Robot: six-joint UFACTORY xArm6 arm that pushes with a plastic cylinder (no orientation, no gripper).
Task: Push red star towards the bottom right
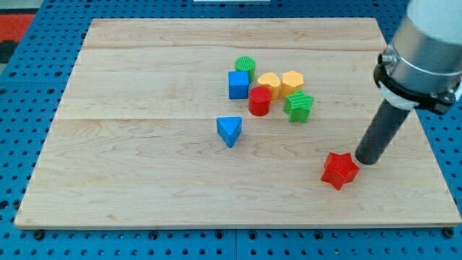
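Observation:
The red star [339, 170] lies on the wooden board [144, 180] toward the view's bottom right. My tip [365, 161] is the lower end of the dark rod and rests just to the star's right and slightly above it, close to or touching its upper right point.
A cluster sits near the board's middle top: a green cylinder [245, 67], a blue cube [238, 84], a red cylinder [260, 101], a yellow heart-like block [268, 83], a yellow hexagon [292, 82], a green star-like block [298, 107]. A blue triangle [229, 131] lies below them.

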